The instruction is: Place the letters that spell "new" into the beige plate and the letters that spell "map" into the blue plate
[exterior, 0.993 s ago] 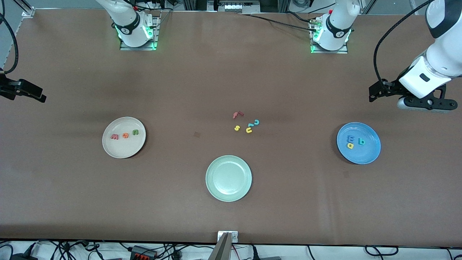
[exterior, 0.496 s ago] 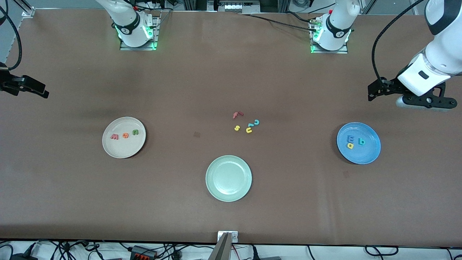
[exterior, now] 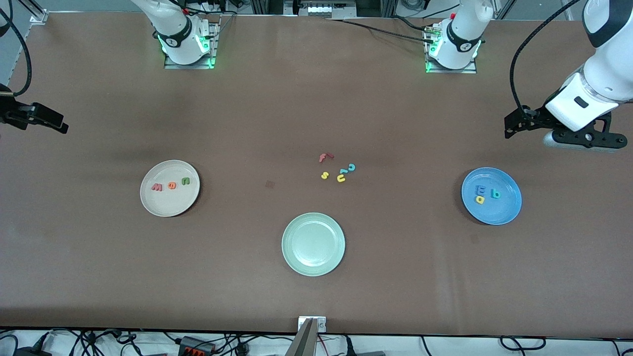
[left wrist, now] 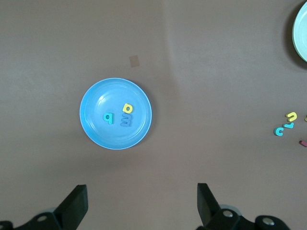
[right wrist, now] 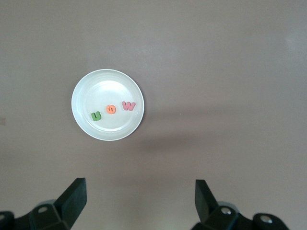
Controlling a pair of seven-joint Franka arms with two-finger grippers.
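The beige plate [exterior: 168,205] holds the pinkish-red w [exterior: 157,187], orange e [exterior: 171,185] and dark green n [exterior: 185,181]. The right wrist view shows that plate [right wrist: 108,86] too. In the blue plate [exterior: 499,212] lie the blue m [exterior: 480,190], yellow a [exterior: 479,200] and teal p [exterior: 495,194], and the left wrist view also shows this plate [left wrist: 115,139]. My left gripper [exterior: 509,126] hangs open and empty over bare table by the blue plate. My right gripper [exterior: 62,124] hangs open and empty over the table's edge at the right arm's end.
A pale green plate [exterior: 313,269] with nothing in it sits nearest the front camera. In the middle of the table lie a red f [exterior: 325,157], a yellow s [exterior: 325,175], a yellow u [exterior: 341,178] and a teal hooked letter [exterior: 350,168].
Both grippers have hardly moved. Their fingers stay open. No letter or plate has moved.
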